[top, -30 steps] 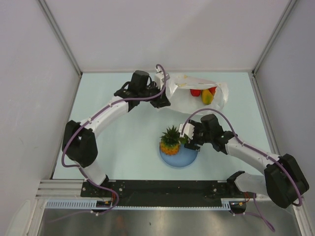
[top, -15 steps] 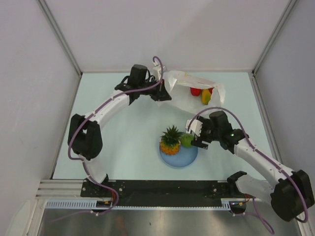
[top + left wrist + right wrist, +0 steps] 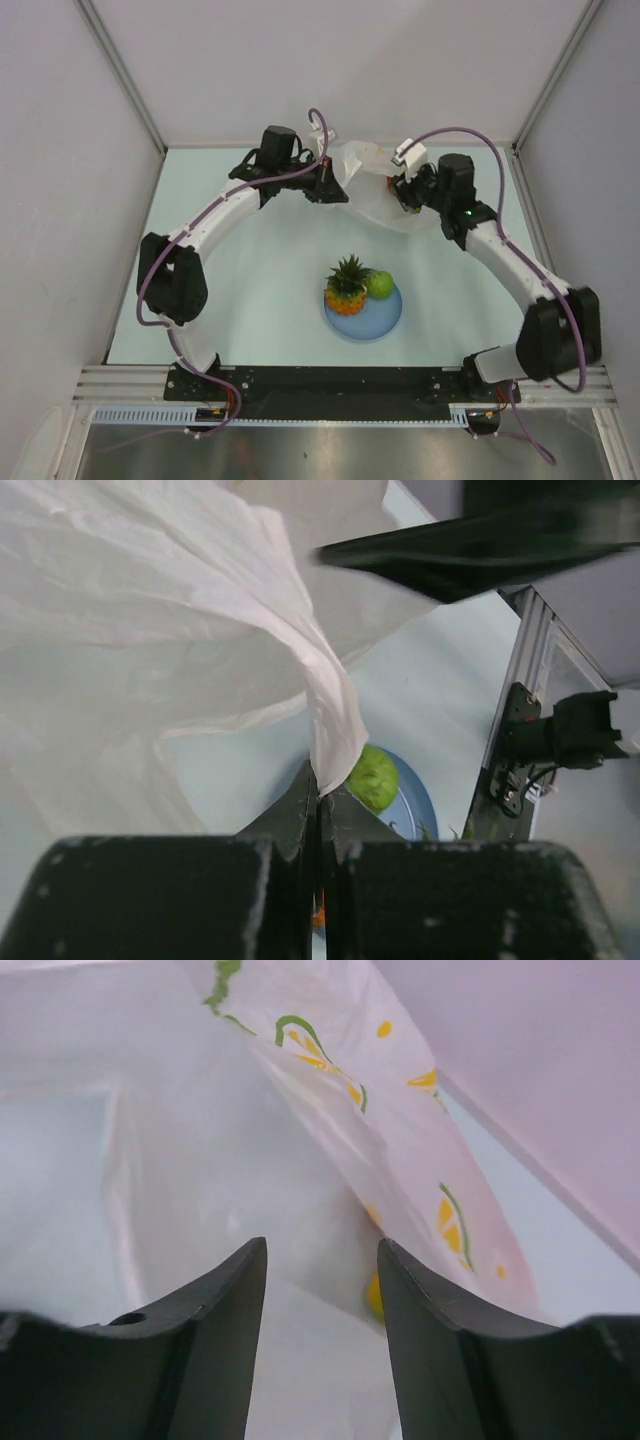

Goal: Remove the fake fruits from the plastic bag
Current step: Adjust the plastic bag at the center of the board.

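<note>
The plastic bag [image 3: 372,200] lies at the back of the table, white with green-yellow print. My left gripper [image 3: 326,190] is shut on the bag's left edge and holds it up; the pinched film shows in the left wrist view [image 3: 325,730]. My right gripper [image 3: 402,192] is open at the bag's mouth, empty. In the right wrist view its fingers [image 3: 222,1320] point into the bag [image 3: 200,1160], with a yellow-orange patch [image 3: 373,1296] ahead of them. The pineapple [image 3: 347,285] and green apple [image 3: 379,284] sit on the blue plate [image 3: 368,320]. The red piece is partly hidden.
The plate stands in the near middle of the table, between the two arm bases. In the left wrist view the apple [image 3: 372,778] and plate [image 3: 418,808] show beyond the fingers. White walls close in the table at the back and sides.
My right gripper let go of the green apple on the plate and swung back to the bag's mouth. My left gripper kept its hold on the bag's edge and shifted slightly.
</note>
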Available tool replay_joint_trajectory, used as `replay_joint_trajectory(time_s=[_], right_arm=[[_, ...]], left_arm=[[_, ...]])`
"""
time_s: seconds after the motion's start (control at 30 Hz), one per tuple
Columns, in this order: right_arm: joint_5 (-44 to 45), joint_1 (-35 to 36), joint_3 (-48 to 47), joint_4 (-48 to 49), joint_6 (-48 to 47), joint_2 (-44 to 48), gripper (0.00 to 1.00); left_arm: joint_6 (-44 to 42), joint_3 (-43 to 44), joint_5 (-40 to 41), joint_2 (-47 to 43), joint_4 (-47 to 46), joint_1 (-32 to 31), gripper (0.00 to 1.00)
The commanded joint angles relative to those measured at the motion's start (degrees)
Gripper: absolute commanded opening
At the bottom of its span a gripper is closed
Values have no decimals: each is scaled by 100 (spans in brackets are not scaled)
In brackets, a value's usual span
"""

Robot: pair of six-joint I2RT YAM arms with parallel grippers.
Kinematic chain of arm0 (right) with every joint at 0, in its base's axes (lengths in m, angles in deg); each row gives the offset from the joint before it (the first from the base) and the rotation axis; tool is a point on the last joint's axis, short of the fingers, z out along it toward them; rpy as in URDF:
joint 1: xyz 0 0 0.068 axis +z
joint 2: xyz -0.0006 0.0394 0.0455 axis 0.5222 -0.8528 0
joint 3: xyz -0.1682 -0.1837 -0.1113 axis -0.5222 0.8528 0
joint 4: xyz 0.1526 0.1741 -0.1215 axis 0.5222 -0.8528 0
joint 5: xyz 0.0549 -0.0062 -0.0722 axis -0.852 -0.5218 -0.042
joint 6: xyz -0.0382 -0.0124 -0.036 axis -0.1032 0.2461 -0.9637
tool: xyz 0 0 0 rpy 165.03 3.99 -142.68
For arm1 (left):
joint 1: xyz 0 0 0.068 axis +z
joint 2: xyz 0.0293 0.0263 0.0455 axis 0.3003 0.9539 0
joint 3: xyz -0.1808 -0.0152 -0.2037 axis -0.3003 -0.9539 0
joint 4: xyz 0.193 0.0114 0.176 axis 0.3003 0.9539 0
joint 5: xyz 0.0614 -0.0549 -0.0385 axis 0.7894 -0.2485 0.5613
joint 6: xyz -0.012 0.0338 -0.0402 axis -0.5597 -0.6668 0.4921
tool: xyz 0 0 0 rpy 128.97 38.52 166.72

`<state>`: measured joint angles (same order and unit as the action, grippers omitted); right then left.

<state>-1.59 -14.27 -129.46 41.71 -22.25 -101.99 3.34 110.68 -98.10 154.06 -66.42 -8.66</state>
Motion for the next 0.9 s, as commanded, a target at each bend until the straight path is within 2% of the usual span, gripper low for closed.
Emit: replay_joint_trajectory(time_s=[0.0,0.07,0.17,0.33,0.4,0.43,0.53,0.57,0.6,0.7,0.87], right_arm=[[622,484,-385,1088,668,-1240,52],[1559,608,-674,1186,824,-1818,50],[2047,511,-711,994,949,-2023,49],[2023,169,-439,125,1028,-1480,50],[1822,90,-351,122,1002,-1383,52],[1742,124,-350,192,949,-1417,54],[1452,325,-359,666,677,-1662,73],[1477,440,-359,754,580,-1750,87],[1530,537,-368,886,371,-1830,91],[1688,836,-447,1097,272,-2181,94],[2382,837,-850,1344,650,-2787,96]], left_arm=[[-394,23,-446,-897,205,-50,0],[-333,32,-490,-1169,170,-41,0],[-403,-484,-683,-1686,-232,-33,0],[-219,-1303,-560,-2180,-805,-59,0],[-201,-1515,-614,-2190,-946,-76,0],[-227,-1568,-579,-2164,-929,-76,0],[-254,-1498,-438,-1909,-832,-68,0],[-201,-1472,-438,-1848,-867,-68,0],[-140,-1463,-464,-1795,-902,-68,0],[-209,-1401,-455,-1750,-894,-68,0],[-394,-1331,-464,-1733,-736,-68,1]])
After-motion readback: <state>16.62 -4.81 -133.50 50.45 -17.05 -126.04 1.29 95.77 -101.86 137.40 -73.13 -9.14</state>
